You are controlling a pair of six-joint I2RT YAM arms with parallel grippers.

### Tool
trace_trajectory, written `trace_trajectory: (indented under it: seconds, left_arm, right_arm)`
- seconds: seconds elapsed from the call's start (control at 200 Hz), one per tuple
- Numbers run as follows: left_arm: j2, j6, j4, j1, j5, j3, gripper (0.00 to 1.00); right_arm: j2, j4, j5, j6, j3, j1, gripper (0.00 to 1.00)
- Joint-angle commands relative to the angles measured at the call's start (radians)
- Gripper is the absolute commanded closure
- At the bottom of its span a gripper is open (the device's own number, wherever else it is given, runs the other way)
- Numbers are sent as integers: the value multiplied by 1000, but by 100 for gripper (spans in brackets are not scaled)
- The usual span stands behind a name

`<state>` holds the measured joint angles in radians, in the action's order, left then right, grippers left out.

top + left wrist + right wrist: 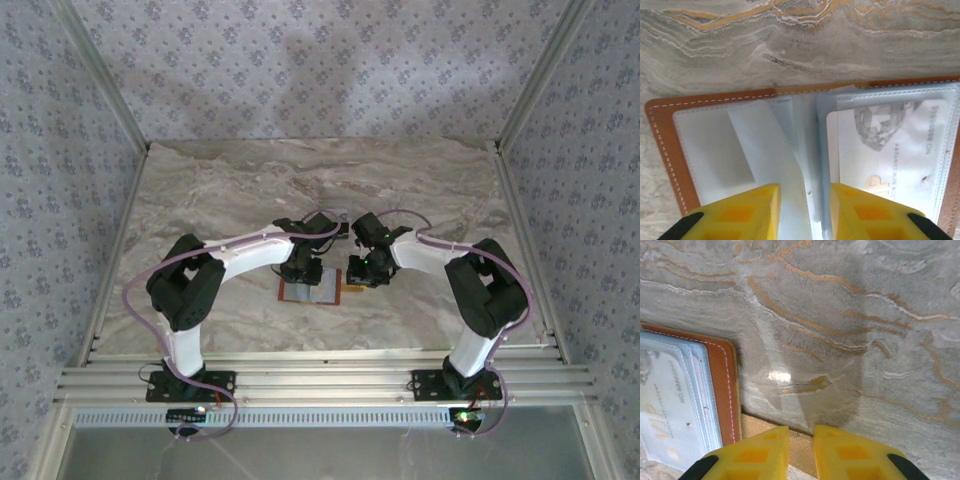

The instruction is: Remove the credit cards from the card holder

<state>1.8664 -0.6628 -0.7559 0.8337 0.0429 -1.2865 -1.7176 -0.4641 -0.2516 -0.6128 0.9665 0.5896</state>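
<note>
**Student:** The jaws first: how do they stand?

**Tutor:** Left gripper (805, 195), yellow-fingered: jaws apart, straddling the centre fold of the orange-brown, leather-like folding card holder (660, 150); clamped on nothing that can be made out. Right gripper (801, 435): jaws only slightly apart, holding the holder by its tan strap tab, just off the holder's right edge.

**Student:** And the holder?

**Tutor:** Spread open and flat on the grey, orange-veined marble table (790, 40); its clear plastic sleeves (710, 145) face upward.

**Student:** How far along is the task?

**Tutor:** Opening the holder: done. A whitish rectangular credit card (890, 145), printed with a diamond and "VIP", sits fully inside the holder's right-hand sleeve; the left-hand sleeve looks vacant; whether another card lies hidden behind cannot be told. Judged: at least this card is left to draw out; the extraction itself is not yet begun.
</note>
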Motion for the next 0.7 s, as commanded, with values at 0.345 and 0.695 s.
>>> trace_trajectory:
  seconds: [0.345, 0.695]
  left_arm:
    - [-33, 8, -195, 29, 209, -71, 63]
    - [-169, 6, -93, -76, 100, 88, 70]
  right_arm:
    - [-17, -46, 2, -8, -11, 15, 77]
    - [19, -89, 5, -8, 43, 27, 77]
